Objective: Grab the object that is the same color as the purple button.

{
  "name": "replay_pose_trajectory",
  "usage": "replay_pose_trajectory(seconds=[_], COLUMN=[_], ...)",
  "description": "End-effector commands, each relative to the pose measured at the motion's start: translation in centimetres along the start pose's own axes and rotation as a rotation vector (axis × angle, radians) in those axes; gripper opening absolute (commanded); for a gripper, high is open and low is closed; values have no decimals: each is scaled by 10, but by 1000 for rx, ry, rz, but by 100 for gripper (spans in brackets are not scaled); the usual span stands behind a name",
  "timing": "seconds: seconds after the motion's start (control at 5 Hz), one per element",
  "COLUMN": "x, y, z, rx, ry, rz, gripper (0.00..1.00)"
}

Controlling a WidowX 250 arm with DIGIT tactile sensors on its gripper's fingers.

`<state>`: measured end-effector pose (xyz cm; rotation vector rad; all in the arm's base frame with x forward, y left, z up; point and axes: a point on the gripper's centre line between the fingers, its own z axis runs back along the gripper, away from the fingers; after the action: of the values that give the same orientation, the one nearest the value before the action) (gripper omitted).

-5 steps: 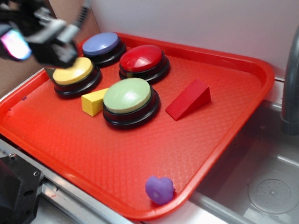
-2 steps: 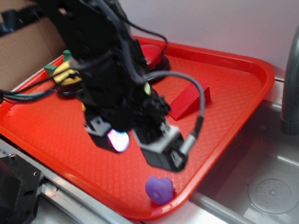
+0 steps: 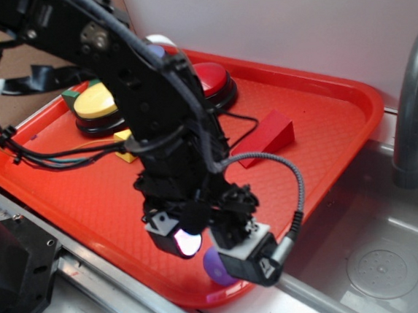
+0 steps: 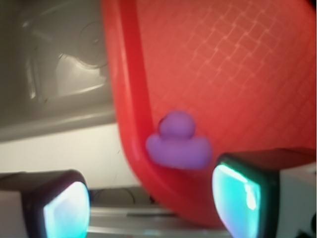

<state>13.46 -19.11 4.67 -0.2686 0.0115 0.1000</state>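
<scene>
Gripper [image 4: 151, 198] pads stand spread and empty in the wrist view, low in frame, with the small glossy purple heart-shaped piece [image 4: 179, 144] just above and between them, against the red plastic tray's [image 4: 126, 99] rim. It looks light, hard and slippery; pinching its broad flanks seems safest. From the exterior view, much of the purple piece [image 3: 213, 267] shows at lower centre, beneath the arm.

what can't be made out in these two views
- Purple button: exterior view, only a sliver shows behind the arm; absent from the wrist view.
- Green button: exterior view, fully hidden by the arm.
- Purple heart piece: exterior view, partly covered by the gripper; the wrist view shows it whole but blurred.
- Contact between fingers and the piece: neither view settles it.
- Yellow wedge: exterior view, largely behind the arm.
</scene>
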Motion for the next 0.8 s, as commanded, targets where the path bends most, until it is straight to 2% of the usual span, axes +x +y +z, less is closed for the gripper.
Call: replay_pose_trajectory(seconds=[0.0, 0.2, 0.4, 0.6], x=[5, 7, 12, 12], y=[3, 7, 11, 10], z=[-7, -9, -13, -14], rx=[7, 9, 26, 17], ry=[-22, -23, -47, -45], rz=[62, 85, 119, 107], gripper=[100, 100, 95, 6])
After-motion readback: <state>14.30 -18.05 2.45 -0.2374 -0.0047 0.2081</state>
